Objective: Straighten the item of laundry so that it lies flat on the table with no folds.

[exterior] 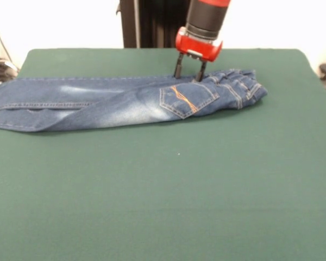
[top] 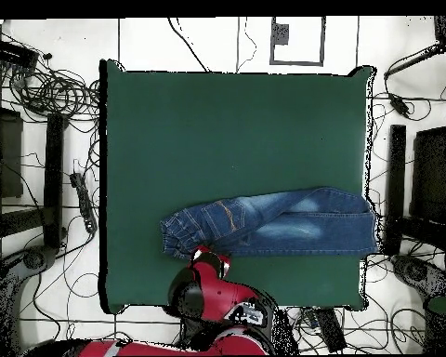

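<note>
The blue denim jeans (exterior: 125, 100) lie across the far half of the dark green table (exterior: 168, 190), folded lengthwise. The waistband is bunched at the right, a back pocket with orange stitching faces up, and the legs run left to the table's left edge. My gripper (exterior: 189, 72) stands upright at the jeans' far edge, just behind the pocket. Its two black fingers (exterior: 178, 67) are apart, with their tips down at the cloth. In the overhead view the jeans (top: 273, 223) lie near the robot's side of the table (top: 236, 130), and the gripper (top: 208, 253) sits at their waist end.
The black pedestal (exterior: 146, 24) stands behind the table's far edge. Cables and gear (top: 50, 93) lie on the floor around the table. The leg ends reach the table's side edge (top: 371, 223).
</note>
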You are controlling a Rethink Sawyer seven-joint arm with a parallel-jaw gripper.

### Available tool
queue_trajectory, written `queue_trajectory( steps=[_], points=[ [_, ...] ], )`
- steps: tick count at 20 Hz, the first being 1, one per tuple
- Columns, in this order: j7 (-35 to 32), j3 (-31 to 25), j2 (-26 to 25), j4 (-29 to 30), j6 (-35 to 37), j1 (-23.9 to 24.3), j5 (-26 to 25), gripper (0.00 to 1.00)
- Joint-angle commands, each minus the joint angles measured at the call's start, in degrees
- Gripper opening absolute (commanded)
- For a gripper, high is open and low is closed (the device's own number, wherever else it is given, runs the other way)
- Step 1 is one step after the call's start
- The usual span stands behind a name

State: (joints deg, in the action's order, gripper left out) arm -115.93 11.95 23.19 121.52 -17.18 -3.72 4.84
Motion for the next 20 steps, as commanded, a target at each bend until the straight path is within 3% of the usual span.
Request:
queue_trajectory(
  steps=[1, 6, 9, 13, 17, 20],
  points=[
    [-5.9, -7.8, -10.9, -17.1, 1.3, -3.7, 5.2, 1.00],
    [3.6, 2.8, -11.8, -25.4, 20.2, -11.7, 5.3, 1.00],
    [5.4, 1.6, -11.9, -29.0, 26.1, -10.2, 0.5, 1.00],
    [3.8, 2.3, -11.7, -31.8, 26.4, -10.9, -3.7, 1.00],
    [-2.2, 7.3, -13.5, -34.3, 19.2, -15.3, -5.5, 1.00],
    [-6.0, 5.3, -14.1, -34.1, 14.8, -14.3, -5.4, 1.00]
  ],
)
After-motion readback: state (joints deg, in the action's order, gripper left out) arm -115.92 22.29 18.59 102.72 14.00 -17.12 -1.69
